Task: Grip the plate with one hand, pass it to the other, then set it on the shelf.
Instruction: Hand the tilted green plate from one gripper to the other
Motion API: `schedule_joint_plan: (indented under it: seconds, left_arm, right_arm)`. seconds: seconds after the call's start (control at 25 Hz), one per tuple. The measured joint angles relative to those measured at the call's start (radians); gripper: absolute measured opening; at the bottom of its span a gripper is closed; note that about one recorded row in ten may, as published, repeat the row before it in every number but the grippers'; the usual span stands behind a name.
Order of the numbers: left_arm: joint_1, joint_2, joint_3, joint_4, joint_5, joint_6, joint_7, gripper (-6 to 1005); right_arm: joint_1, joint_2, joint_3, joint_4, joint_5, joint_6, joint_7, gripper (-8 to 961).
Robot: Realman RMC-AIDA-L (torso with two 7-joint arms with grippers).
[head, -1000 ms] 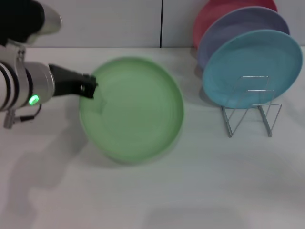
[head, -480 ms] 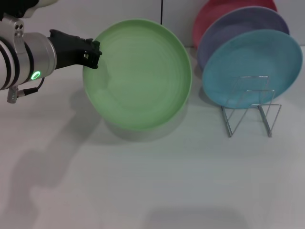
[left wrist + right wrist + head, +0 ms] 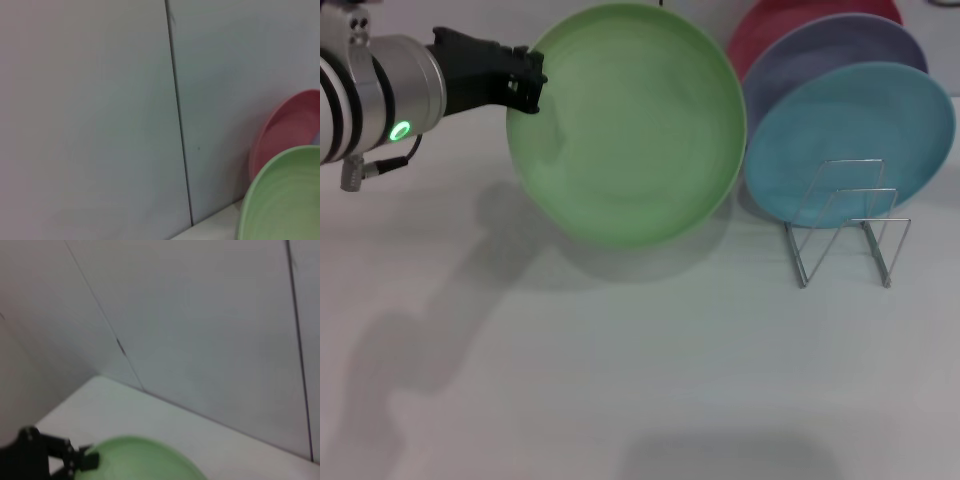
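Left black pincer [image 3: 525,82] on the silver-and-white, green-lit arm clenched on the rim of the round matte light green plastic plate [image 3: 630,125]; held clear above the white tabletop [image 3: 620,380], tilted up; further right, small silver wire plate rack [image 3: 848,225] carrying light blue plate [image 3: 850,135], lavender plate [image 3: 820,55] and pink plate [image 3: 775,25] behind; right pincer out of view.

Before me lies a plain white tabletop [image 3: 620,380]. The silver wire shelf [image 3: 848,222] stands directly on it. In the shelf lean a light blue plate [image 3: 850,140], a lavender plate [image 3: 820,55] behind it and a red plate [image 3: 770,25] behind that, near the wall.
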Motion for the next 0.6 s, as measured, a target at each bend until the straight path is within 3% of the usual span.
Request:
schedule_joint_plan:
  seconds: [0.6]
  left_arm:
    - [-0.008,0.0,-0.006,-0.009,-0.037,-0.006,-0.002,77]
  right_arm:
    - [0.025,0.004,-0.099,0.088,-0.061,0.064,0.003,820]
